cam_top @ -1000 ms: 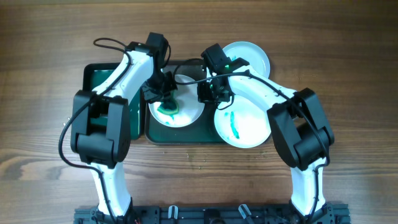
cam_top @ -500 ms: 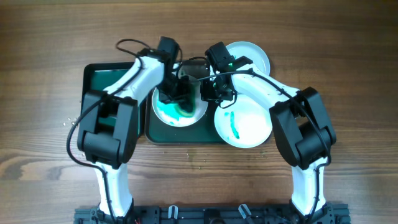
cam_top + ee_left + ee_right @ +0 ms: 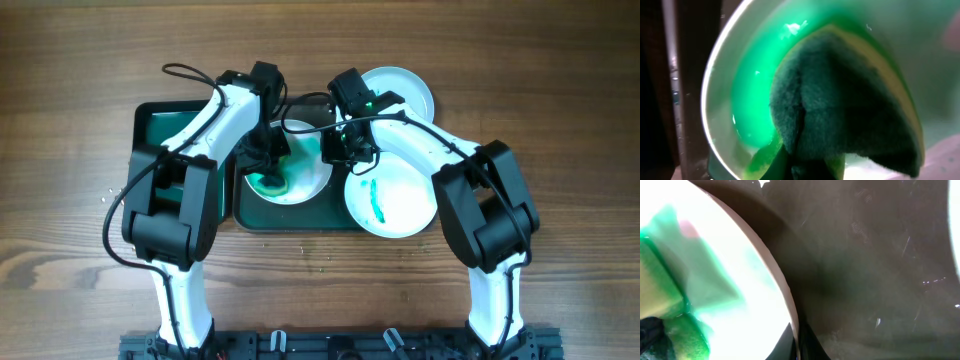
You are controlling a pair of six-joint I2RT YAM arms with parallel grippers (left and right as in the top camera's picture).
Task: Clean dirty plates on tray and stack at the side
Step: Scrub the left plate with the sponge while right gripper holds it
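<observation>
— Middle plate (image 3: pixel 300 182), from overhead?
— It is on the tray (image 3: pixel 248 215) on the desk (image 3: pixel 80 80). The left gripper (image 3: pixel 263 158) holds a sponge (image 3: pixel 268 180) on it, and the right gripper (image 3: pixel 340 152) is at its right rim. A smeared plate (image 3: pixel 395 200) sits at the tray's right end, with another beyond.
— Left wrist?
— The sponge is clamped, pressed into the green smear (image 3: pixel 752 100).
— Right wrist?
— That gripper is closed on the middle plate's rim.

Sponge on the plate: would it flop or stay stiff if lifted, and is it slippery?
Probably soft: in the left wrist view the sponge bulges and folds against the plate. Likely slippery, since wet green film coats the plate around it.
</observation>
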